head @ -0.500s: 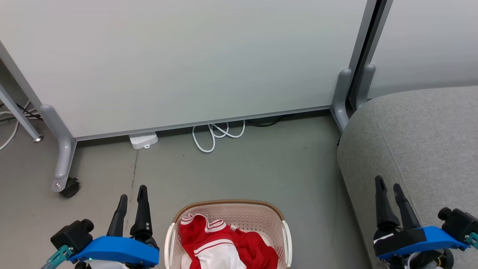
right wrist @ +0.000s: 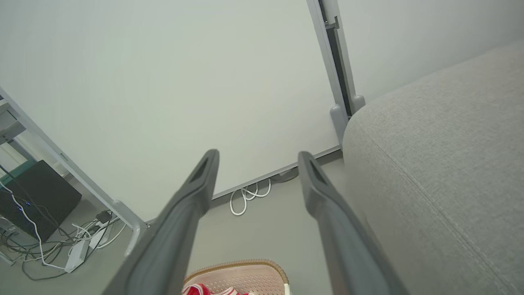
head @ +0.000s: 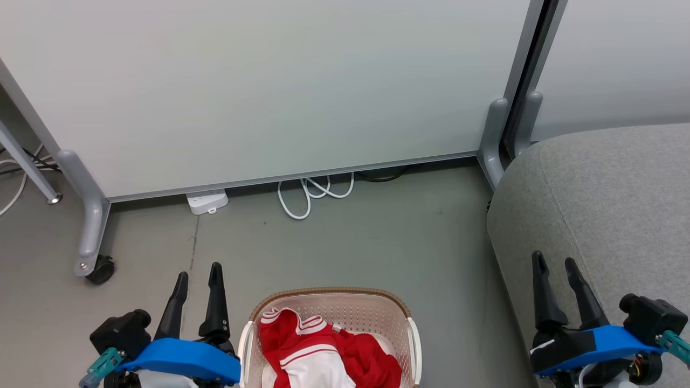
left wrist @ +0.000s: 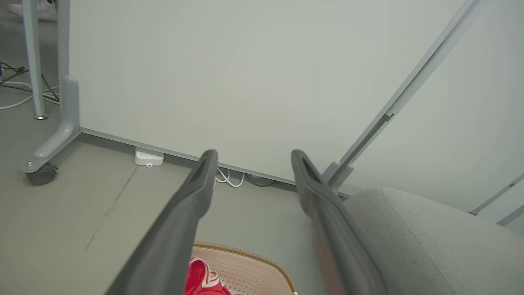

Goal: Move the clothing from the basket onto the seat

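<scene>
The left gripper (head: 199, 270) and right gripper (head: 553, 257) each have two long tapered black fingers (head: 215, 307), a bright blue shell (head: 178, 358), a black module (head: 121, 334) and a teal connector (head: 102, 362).

Basket (head: 329, 292) is on the floor (head: 377, 242) just right of the left claw (head: 200, 270), clothes (head: 318, 345) inside. Seat (head: 620, 188) is just right of the right claw (head: 553, 257). Partition (head: 269, 81) and a cable (head: 312, 194) are ahead of both claws.

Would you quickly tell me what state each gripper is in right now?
Left gripper: open, holding nothing.
Right gripper: open, holding nothing.
</scene>
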Motion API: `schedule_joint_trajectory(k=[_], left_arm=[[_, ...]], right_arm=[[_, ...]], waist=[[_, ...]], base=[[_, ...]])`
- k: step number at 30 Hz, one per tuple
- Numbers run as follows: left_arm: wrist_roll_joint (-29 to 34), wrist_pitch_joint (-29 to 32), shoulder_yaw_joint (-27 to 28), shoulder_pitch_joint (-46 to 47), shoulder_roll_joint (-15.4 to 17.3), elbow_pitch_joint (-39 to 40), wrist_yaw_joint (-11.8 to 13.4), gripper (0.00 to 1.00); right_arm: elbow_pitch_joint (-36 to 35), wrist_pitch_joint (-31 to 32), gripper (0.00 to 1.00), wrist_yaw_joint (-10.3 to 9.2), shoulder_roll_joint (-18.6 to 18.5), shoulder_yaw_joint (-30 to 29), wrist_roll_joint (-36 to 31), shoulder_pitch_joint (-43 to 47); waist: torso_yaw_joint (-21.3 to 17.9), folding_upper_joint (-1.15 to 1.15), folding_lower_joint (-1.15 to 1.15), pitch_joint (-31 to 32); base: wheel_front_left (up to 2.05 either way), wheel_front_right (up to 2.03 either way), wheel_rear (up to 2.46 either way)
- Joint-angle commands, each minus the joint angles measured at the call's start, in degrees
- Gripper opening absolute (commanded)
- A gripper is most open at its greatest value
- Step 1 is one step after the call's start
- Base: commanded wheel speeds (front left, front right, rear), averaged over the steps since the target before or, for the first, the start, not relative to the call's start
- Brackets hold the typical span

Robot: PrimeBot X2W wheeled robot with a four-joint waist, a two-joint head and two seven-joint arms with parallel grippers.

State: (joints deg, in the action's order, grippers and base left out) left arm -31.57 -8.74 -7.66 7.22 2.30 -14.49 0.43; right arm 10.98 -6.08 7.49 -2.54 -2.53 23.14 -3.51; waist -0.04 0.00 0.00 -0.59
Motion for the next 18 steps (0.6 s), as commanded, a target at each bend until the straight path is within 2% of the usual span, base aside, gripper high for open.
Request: schedule_joint_trajectory(k=[1,18], left_arm=[[1.36,-0.51,-0.20,1.25,0.48,0.30,0.36,1.00],[10.16,-2.90,-1.92,1.37,0.57,0.29,1.84,1.00]], right_arm=[[-0.77,-0.45,1.00,0.00,-0.33,0.13,-1.44,-0.49],[-1.31,-2.15,1.00,0.00,-0.39,0.37,-11.52,-0.46]], waist=[[-0.02,0.00,0.00,0.01],[-0.29,0.00,0.00,0.00]], base=[[0.00,0.00,0.00],[0.00,0.00,0.00]])
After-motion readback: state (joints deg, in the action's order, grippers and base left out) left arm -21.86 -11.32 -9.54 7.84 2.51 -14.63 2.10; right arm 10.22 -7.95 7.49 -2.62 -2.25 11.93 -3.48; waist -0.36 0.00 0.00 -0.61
